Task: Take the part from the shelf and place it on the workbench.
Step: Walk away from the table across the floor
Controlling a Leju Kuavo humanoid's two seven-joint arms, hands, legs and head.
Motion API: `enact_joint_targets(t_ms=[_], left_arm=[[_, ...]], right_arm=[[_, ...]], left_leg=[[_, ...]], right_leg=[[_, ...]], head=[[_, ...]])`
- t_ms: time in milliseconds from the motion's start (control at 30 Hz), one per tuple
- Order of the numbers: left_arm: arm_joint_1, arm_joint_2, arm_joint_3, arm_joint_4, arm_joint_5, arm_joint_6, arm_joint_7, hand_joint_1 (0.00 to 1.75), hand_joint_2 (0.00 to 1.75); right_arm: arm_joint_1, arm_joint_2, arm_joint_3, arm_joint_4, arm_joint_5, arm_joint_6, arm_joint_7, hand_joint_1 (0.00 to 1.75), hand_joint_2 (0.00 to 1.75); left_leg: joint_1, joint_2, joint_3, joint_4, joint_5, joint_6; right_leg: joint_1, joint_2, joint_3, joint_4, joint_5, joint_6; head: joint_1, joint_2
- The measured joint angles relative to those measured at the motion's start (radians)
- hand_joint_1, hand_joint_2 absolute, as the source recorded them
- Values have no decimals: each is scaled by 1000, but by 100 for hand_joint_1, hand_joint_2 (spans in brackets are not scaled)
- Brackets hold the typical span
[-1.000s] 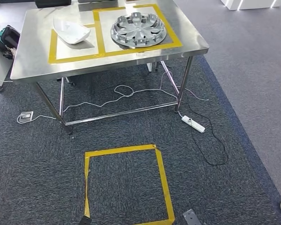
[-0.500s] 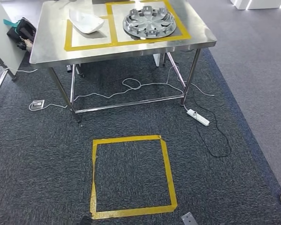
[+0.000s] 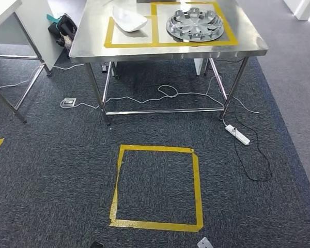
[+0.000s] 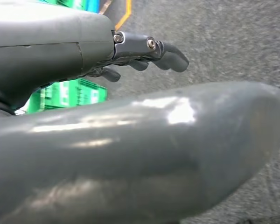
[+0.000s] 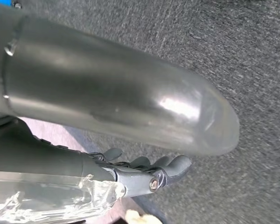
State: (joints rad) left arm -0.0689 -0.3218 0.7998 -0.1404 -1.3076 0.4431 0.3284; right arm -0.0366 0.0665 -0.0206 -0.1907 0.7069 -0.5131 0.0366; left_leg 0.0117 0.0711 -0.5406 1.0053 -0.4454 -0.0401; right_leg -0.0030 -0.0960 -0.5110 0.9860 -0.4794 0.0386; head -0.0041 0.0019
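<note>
A round silver wheel cover [image 3: 195, 25] lies flat on the far shiny metal workbench [image 3: 91, 36], inside yellow tape.

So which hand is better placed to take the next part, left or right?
Left, probably, though weakly. The left hand and right hand both hang empty over the carpet, but green crates stand near the left one.

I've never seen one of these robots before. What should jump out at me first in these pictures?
Probably the steel workbench ahead in the head view, with a silver wheel cover and a white curved part lying in yellow-taped boxes on top. Next, the yellow tape square on the dark carpet in front of it. The wrist views show the robot's left hand and right hand hanging over carpet, holding nothing.
</note>
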Motion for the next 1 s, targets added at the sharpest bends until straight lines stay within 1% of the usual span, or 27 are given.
enact_joint_targets(t_ms=[33,67,100,133,167,200,233,267,300,333,367,400,433,467,500,533,567,633,700,733,767,800,833,900,933,967,1000], left_arm=[[0,0,-1,0,0,0,0,0,0],[1,0,-1,0,0,0,0,0,0],[1,-1,-1,0,0,-1,0,0,0],[2,-1,-1,0,0,-1,0,0,0],[2,-1,-1,0,0,-1,0,0,0],[1,-2,-1,0,0,-1,0,0,0],[1,-2,-1,0,1,-2,0,0,0],[1,-2,-1,0,3,-3,0,0,0],[1,-1,-1,0,5,-5,0,0,0],[2,-1,-1,0,8,-7,0,0,0],[2,-1,-1,0,11,-9,0,0,0],[1,-2,-1,0,14,-10,0,0,0],[1,-2,-1,0,18,-11,0,0,0],[1,-2,-1,0,24,-10,0,0,0],[1,-2,-1,0,33,-9,-1,0,0],[1,-2,-2,0,42,-8,-2,0,0],[1,-1,-3,0,51,-8,-3,0,0],[1,0,-10,0,61,-8,-3,0,0],[1,-1,-19,0,63,-9,-3,0,0],[1,-1,-22,0,63,-10,-3,0,0],[1,-1,-24,0,62,-10,-3,0,0],[1,-2,-26,0,62,-10,-3,0,0],[2,-2,-30,0,62,-11,-4,0,0],[2,-2,-39,0,62,-14,-5,0,0],[3,-2,-43,0,61,-17,-6,0,0],[3,-1,-46,0,61,-19,-6,0,0],[3,-1,-47,0,60,-22,-6,0,0]], right_arm=[[-1,0,2,0,1,0,0,0,0],[-2,0,4,0,1,0,1,0,0],[-4,0,6,0,2,0,1,0,0],[-5,0,8,0,2,0,1,0,0],[-5,0,9,1,2,0,1,0,0],[-4,0,10,1,2,0,1,0,0],[-2,0,11,2,3,0,1,0,0],[1,0,11,2,3,0,1,0,0],[3,1,12,3,2,1,0,0,0],[4,1,12,4,2,1,-1,0,0],[5,1,12,4,0,1,-3,0,0],[4,1,12,4,-3,0,-8,0,0],[3,1,12,4,-8,0,-16,0,0],[2,1,11,4,-18,0,-32,0,0],[1,1,9,4,-31,-1,-54,0,0],[-1,3,6,4,-46,-4,-81,0,0],[-2,7,0,4,-60,-10,-105,0,0],[-2,14,-14,3,-77,-25,-134,0,0],[-2,18,-24,3,-81,-37,-141,0,0],[-2,20,-26,3,-80,-41,-142,0,0],[-2,21,-28,3,-77,-45,-142,0,0],[-3,23,-29,3,-74,-48,-141,0,0],[-3,23,-31,4,-70,-50,-141,0,0],[-4,23,-33,4,-64,-48,-141,0,0],[-4,22,-33,4,-61,-46,-139,0,0],[-4,20,-34,4,-59,-45,-137,0,0],[-3,18,-34,4,-56,-44,-134,0,0]], left_leg=[[-3,1,0,-9,-6,11],[-3,-9,-6,-10,-6,24],[-4,-19,-10,-12,-4,34],[-3,-29,-15,-13,1,42],[-3,-39,-19,-14,6,51],[-3,-49,-23,-15,11,57],[-4,-60,-29,-15,15,62],[-6,-73,-35,-15,20,66],[-8,-87,-40,-14,24,68],[-10,-101,-44,-14,28,68],[-11,-116,-46,-14,32,66],[-11,-128,-48,-14,36,64],[-12,-138,-49,-14,39,61],[-13,-147,-51,-12,42,58],[-14,-151,-54,-11,45,54],[-15,-155,-58,-9,46,51],[-14,-157,-61,-9,46,56],[-13,-157,-65,-13,49,69],[-11,-157,-64,-26,60,74],[-7,-157,-55,-47,72,73],[-3,-157,-43,-73,84,74],[2,-157,-32,-100,99,75],[7,-156,-25,-118,112,69],[15,-158,-32,-125,123,57],[21,-161,-39,-124,125,49],[29,-167,-47,-120,127,39],[39,-175,-57,-113,128,27]], right_leg=[[2,-9,-2,3,0,6],[2,-18,1,4,1,10],[0,-17,1,6,-2,16],[-2,-2,-4,18,-13,22],[-4,22,-19,50,-36,26],[-6,51,-44,105,-70,28],[-5,75,-75,178,-108,28],[-5,87,-107,248,-137,27],[-5,91,-129,295,-149,26],[-5,94,-134,305,-142,23],[-4,98,-119,272,-115,19],[-3,106,-86,208,-79,14],[-3,119,-51,133,-49,8],[-3,132,-21,70,-28,4],[-3,142,-4,29,-18,2],[-3,148,-1,12,-17,1],[-2,148,-3,8,-15,3],[0,148,-8,7,-8,4],[1,148,-9,-2,0,5],[1,144,-6,-7,5,6],[2,136,-6,-8,1,9],[3,128,-14,11,-18,12],[2,120,-31,51,-50,13],[-8,111,-83,165,-125,23],[-16,109,-98,202,-141,31],[-25,107,-96,207,-138,42],[-35,109,-74,174,-117,54]], head=[[2,0],[4,0],[6,0],[7,0],[8,0],[9,0],[11,0],[11,0],[11,0],[11,0],[11,0],[11,0],[12,0],[12,0],[12,0],[11,0],[11,0],[10,0],[10,0],[9,0],[10,0],[10,0],[11,0],[12,0],[12,0],[11,0],[11,0]])
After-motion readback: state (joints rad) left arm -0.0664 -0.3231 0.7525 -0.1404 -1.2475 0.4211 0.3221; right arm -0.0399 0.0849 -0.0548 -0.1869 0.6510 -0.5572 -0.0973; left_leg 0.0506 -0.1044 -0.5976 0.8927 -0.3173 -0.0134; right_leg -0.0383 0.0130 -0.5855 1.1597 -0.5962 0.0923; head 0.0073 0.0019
